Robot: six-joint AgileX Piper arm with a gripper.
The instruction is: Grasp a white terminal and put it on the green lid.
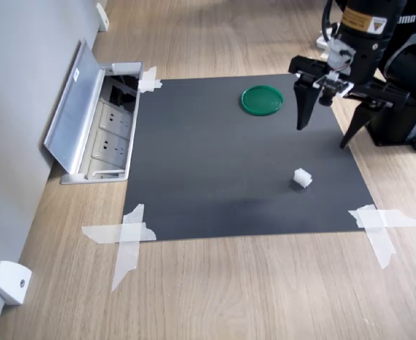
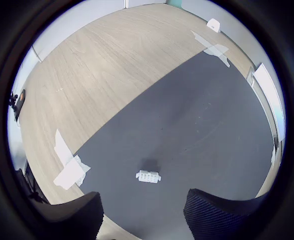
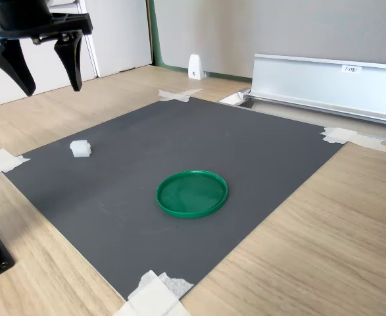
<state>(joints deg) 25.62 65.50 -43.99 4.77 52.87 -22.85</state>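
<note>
The gripper (image 1: 324,137) hangs above the dark grey mat (image 1: 215,163), clear of its surface, with the two black fingers (image 1: 303,106) spread wide and holding nothing. In the second exterior view the same gripper (image 3: 45,89) stands at the upper left, fingertips pointing down, well above the mat (image 3: 258,151). The white terminal (image 1: 302,178) rests on the mat near the edge on the first exterior view's right, lower in that view than the fingertips and apart from them. In the wrist view the white terminal (image 2: 148,176) lies on the mat between and ahead of the two finger pads (image 2: 212,212), with no contact. The green lid (image 1: 262,100) lies flat on the mat, well apart from the terminal; in the second exterior view the green lid (image 3: 192,193) sits nearer the camera, with the white terminal (image 3: 80,149) to its left. White tape strips (image 1: 126,237) fix the mat corners to the wooden floor (image 1: 229,290). An open floor socket box (image 1: 98,127) lies beside the mat on the first exterior view's left.
</note>
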